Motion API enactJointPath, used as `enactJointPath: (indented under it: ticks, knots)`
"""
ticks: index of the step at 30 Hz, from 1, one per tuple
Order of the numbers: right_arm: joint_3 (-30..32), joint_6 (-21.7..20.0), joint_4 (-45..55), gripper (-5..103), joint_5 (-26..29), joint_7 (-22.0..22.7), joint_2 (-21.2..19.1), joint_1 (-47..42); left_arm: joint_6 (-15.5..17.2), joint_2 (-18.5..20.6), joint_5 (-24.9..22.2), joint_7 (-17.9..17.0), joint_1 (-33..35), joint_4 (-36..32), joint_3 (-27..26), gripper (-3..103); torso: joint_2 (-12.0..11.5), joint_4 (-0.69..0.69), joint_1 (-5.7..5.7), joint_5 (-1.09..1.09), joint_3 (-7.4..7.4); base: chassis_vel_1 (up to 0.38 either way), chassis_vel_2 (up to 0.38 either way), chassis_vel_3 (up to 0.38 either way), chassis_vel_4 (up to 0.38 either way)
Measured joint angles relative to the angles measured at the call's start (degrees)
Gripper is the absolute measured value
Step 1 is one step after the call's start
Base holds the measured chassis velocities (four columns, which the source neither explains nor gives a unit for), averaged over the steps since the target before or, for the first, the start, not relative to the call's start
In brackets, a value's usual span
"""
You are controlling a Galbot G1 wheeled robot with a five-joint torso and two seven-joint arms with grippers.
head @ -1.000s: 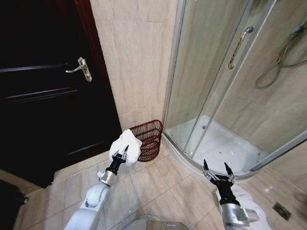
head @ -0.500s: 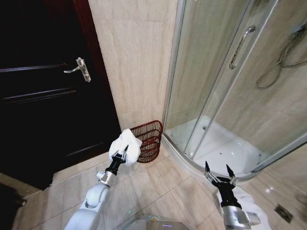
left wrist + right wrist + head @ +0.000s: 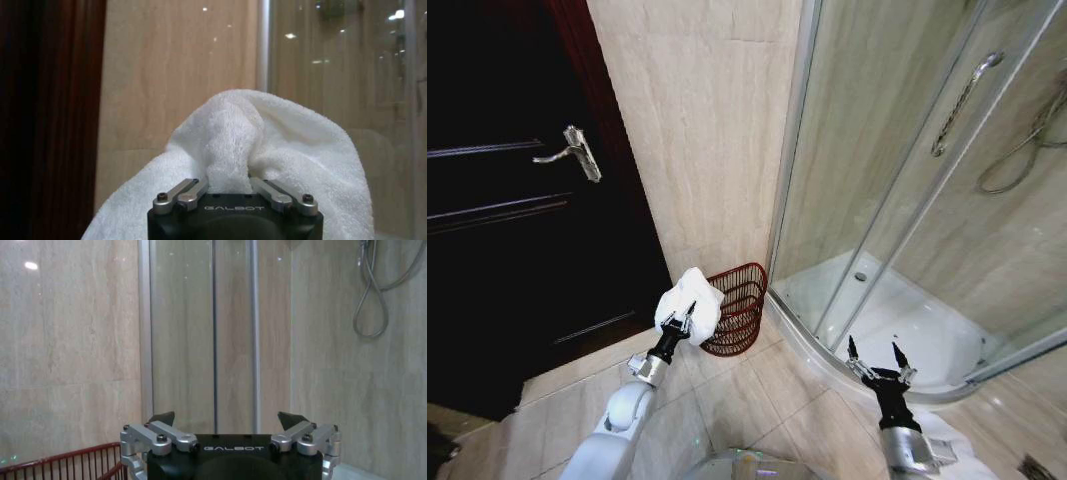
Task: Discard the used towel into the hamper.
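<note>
A crumpled white towel hangs bunched in my left gripper, which is shut on it just left of the hamper. The hamper is a small reddish-brown wire basket on the floor against the beige wall, beside the shower's corner; its rim also appears low in the right wrist view. In the left wrist view the towel bulges out over the shut fingers. My right gripper waits open and empty at the lower right, in front of the shower tray.
A dark wooden door with a metal handle stands to the left. A curved glass shower enclosure with a raised white tray takes up the right. Beige floor tiles lie between.
The whole picture has shifted as the camera moved: door handle and hamper sit slightly lower and the handle further left. My left gripper still holds the towel by the hamper; the right stays open.
</note>
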Motion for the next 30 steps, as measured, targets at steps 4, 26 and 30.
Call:
enactJointPath:
  ticks: [4,26,30]
  knots:
    - [0.7,0.0,-0.1,100,0.2,0.1,-0.1,0.0,3.0,0.5,0.2,0.6,-4.2,0.2,2.2,12,0.0,0.01,0.02,0.00,0.03,0.000,0.000,0.000,0.000]
    - [3.4,-1.5,-0.1,100,4.0,0.5,-0.6,1.3,4.5,-3.6,-0.5,-3.8,-50.1,33.0,27.5,12,0.1,-0.01,0.10,0.02,0.11,0.000,0.000,0.000,0.000]
    - [3.6,-0.9,-0.3,100,5.0,0.5,-0.9,1.0,4.1,-4.7,4.1,-5.3,-51.2,37.0,26.5,12,0.1,-0.01,0.10,0.01,0.12,0.000,0.000,0.000,0.000]
